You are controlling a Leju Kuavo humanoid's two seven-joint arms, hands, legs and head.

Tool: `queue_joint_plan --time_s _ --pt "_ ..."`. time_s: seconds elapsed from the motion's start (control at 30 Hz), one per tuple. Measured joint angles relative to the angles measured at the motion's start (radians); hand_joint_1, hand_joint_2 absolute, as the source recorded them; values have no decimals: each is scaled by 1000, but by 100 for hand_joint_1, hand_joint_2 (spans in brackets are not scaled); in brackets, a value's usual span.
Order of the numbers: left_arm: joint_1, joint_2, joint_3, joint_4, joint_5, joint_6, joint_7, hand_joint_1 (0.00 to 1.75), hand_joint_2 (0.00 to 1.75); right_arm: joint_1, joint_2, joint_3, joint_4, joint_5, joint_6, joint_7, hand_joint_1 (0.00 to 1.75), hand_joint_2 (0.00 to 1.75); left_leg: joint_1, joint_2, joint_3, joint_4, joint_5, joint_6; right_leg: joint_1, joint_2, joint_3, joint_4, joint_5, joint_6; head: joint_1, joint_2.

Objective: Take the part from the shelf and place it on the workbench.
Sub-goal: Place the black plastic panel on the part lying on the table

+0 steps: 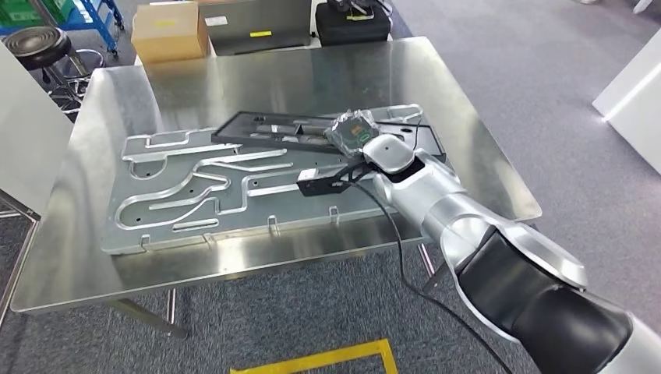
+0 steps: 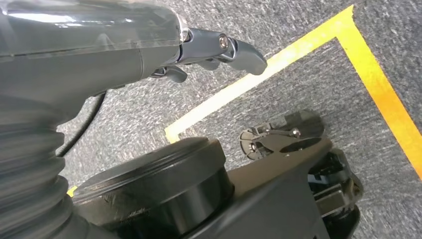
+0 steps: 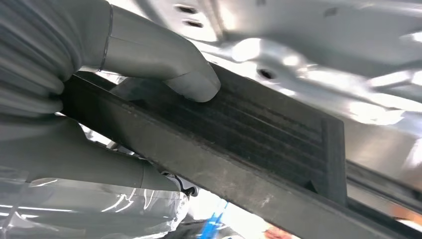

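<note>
The part is a long flat black frame [image 1: 273, 129] held slantwise above a big silver grooved plate [image 1: 187, 187] on the steel workbench [image 1: 117, 93]. My right hand [image 1: 355, 132] grips the frame near its middle over the plate. Up close, the right hand [image 3: 99, 99] has its thumb pressed on the ribbed face of the black frame [image 3: 268, 149] and its fingers under the frame's edge. My left hand [image 2: 209, 50] hangs beside my body above the floor, fingers loosely curled, holding nothing.
A cardboard box [image 1: 167, 31] and a dark case [image 1: 351, 23] stand behind the workbench. A black stool [image 1: 35, 43] is at the far left. Yellow floor tape [image 1: 319, 360] runs in front of the workbench. A white unit [image 1: 635, 101] stands at the right.
</note>
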Motion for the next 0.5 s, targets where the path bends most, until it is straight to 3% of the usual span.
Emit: queue_joint_plan --time_s 0.1,0.2,0.23,0.27,0.3,0.37,0.4,0.43,0.5 --pt "-1 0 0 0 0 0 -1 0 175 0 0 0 2 1 0 0 175 175 3 0 8 -3 -2 18 -2 -2 -16 39 -27 13 0 0" --pt "-1 1 0 0 -2 0 -2 0 175 1 0 0 4 0 -1 1 175 175 2 2 17 -5 -9 30 -4 -4 -115 225 -100 22 0 0" --pt "-1 1 -1 0 -4 -1 -3 0 175 5 0 0 6 0 -1 1 175 175 1 1 20 -5 -11 33 -4 -4 -148 275 -108 22 0 0" --pt "0 1 -1 0 -6 -1 -5 0 175 9 -1 0 8 0 -1 2 131 131 -1 0 23 -5 -13 34 -3 -4 -165 292 -98 19 0 0" --pt "0 1 -2 0 -7 -1 -6 0 175 11 -2 0 10 1 -1 2 87 87 -3 -2 26 -5 -15 34 -2 -4 -163 268 -69 14 0 0" --pt "0 0 -5 0 -9 11 -1 0 175 11 -2 -3 12 3 0 2 0 0 -7 -5 35 -5 -22 34 5 -4 -112 134 13 -4 0 0" --pt "1 -1 -7 0 -9 19 4 0 175 9 -3 -5 12 5 0 1 0 0 -10 -6 38 -5 -26 32 9 -4 -85 73 40 -13 0 0" --pt "1 -2 -8 0 -10 29 9 0 131 8 -3 -9 12 7 1 0 0 0 -11 -6 39 -6 -29 29 13 -5 -66 30 54 -19 0 0" --pt "0 -3 -11 0 -8 42 3 0 44 7 -3 -15 12 12 2 -4 0 0 -11 -4 40 -8 -32 19 18 -5 -54 6 51 -24 0 0"
